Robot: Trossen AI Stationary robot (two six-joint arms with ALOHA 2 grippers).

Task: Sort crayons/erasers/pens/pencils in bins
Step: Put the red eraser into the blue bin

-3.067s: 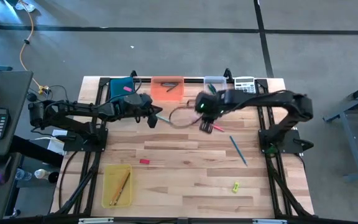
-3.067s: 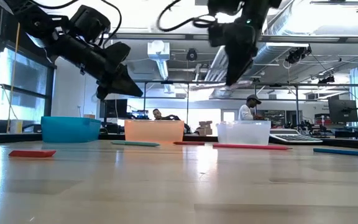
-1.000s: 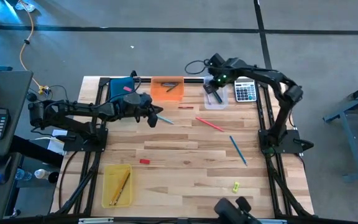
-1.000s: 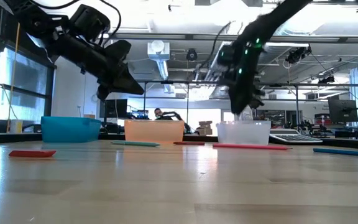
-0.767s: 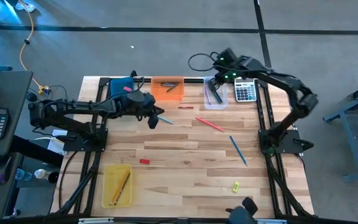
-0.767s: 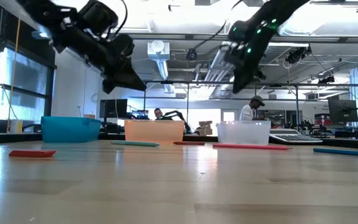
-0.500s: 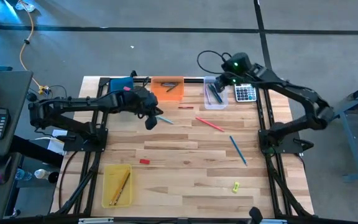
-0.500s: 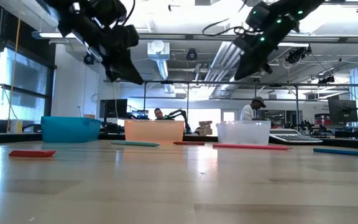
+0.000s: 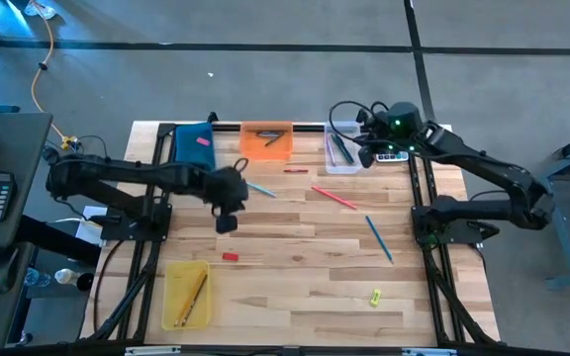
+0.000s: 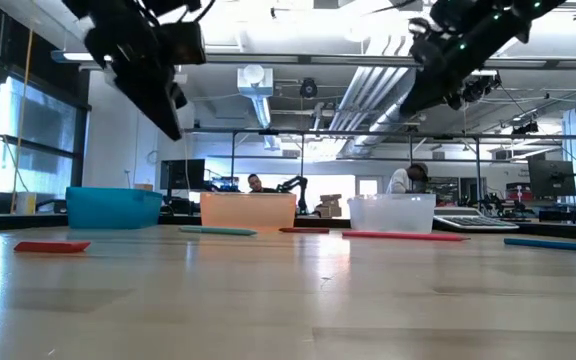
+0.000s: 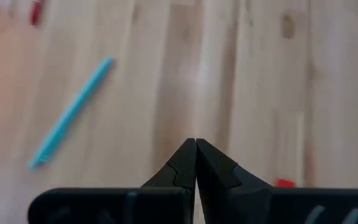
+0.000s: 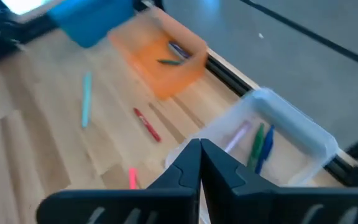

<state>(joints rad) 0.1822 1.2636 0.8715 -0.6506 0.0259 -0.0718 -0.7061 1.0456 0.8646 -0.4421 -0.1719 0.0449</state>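
Note:
My left gripper (image 9: pixel 225 224) (image 11: pixel 196 146) is shut and empty, held above the bare wood between the teal pen (image 9: pixel 260 189) (image 11: pixel 72 113) and the red eraser (image 9: pixel 230 256) (image 11: pixel 283 183). My right gripper (image 9: pixel 365 156) (image 12: pixel 199 147) is shut and empty too, raised beside the clear bin (image 9: pixel 339 148) (image 12: pixel 303 134), which holds green, blue and pinkish sticks. Lying flat on the table are a red crayon (image 9: pixel 295 170), a red pencil (image 9: pixel 334 198) and a blue pen (image 9: pixel 379 238). The blue bin (image 9: pixel 194 140), orange bin (image 9: pixel 265 140) and yellow bin (image 9: pixel 186 294) rest on the table.
A small yellow piece (image 9: pixel 374 296) lies near the table's near right corner. The blue bin holds a pink eraser (image 9: pixel 203 141), and the yellow bin holds pencils. The right arm covers the calculator at the far right. Bare wood lies in the middle and along the near edge.
My left gripper has swung from beside the teal pen toward the near edge, turning as it went. My right gripper has risen from over the red pencil and drawn back toward the table's far edge. The things on the table have stayed put.

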